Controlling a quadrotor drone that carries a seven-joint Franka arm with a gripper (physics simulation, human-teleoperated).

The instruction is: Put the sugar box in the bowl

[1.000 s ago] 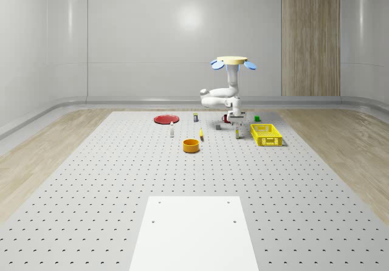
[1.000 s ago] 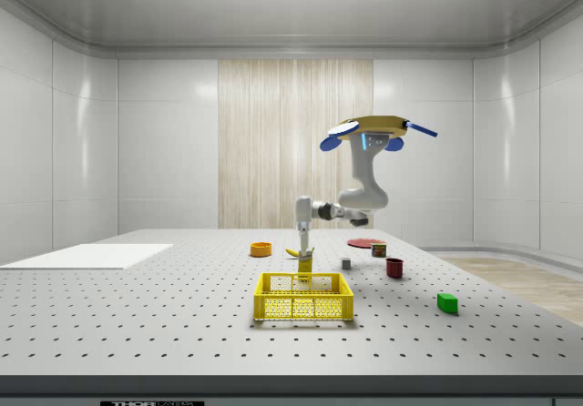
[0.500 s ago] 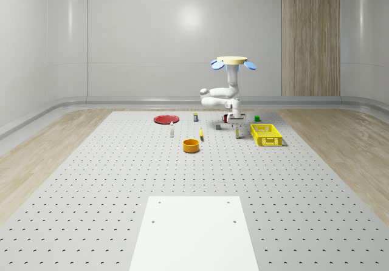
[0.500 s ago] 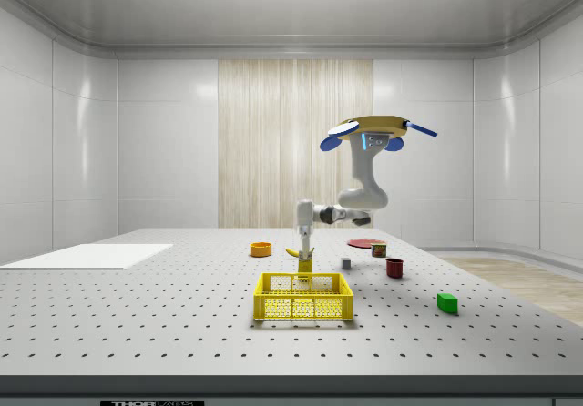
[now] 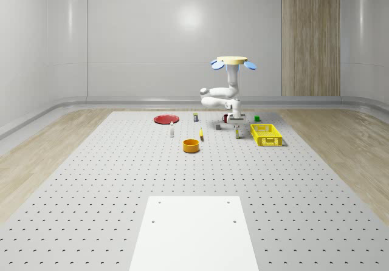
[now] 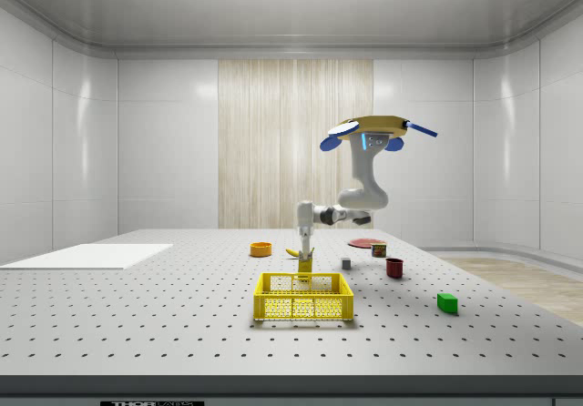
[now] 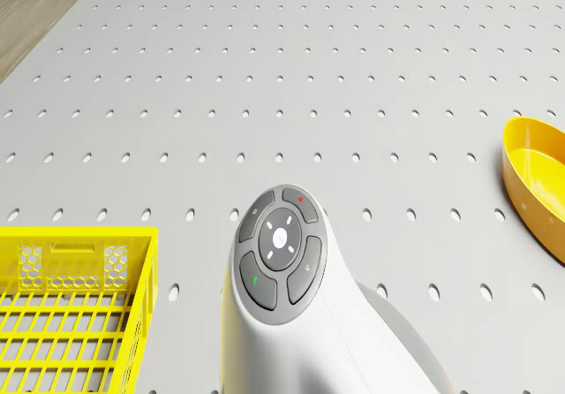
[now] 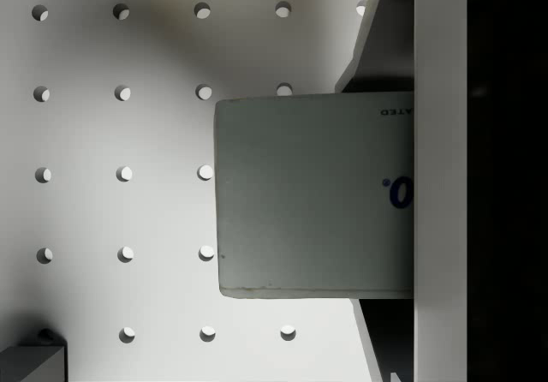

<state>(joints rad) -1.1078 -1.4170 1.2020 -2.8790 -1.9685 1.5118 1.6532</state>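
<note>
The sugar box (image 5: pixel 238 132) stands upright on the perforated table, just beside the yellow basket (image 5: pixel 266 135). My gripper (image 5: pixel 237 126) points straight down over it, and in the side view the gripper (image 6: pixel 304 255) sits on top of the box (image 6: pixel 305 264). In the wrist view the box's grey top (image 8: pixel 312 193) lies between my fingers (image 8: pixel 377 56), which press against its two opposite sides, so the gripper (image 8: pixel 377 195) is shut on it. The orange bowl (image 5: pixel 191 145) sits on the table toward the whole-scene view's left of the box. The drone (image 5: pixel 233 61) hovers above and behind the box.
A red plate (image 5: pixel 166 119), a small bottle (image 5: pixel 172 131), a grey cube (image 5: pixel 217 126), a dark red cup (image 6: pixel 394 267) and a green block (image 6: pixel 446 302) lie around. A white panel (image 5: pixel 194 231) covers the near table. The drone view has the arm's wrist (image 7: pixel 281 253), basket (image 7: pixel 71 323) and bowl (image 7: pixel 534 182).
The fingers have closed in from wide open onto the sugar box. The wrist has shifted slightly over the box, while the drone holds its place.
</note>
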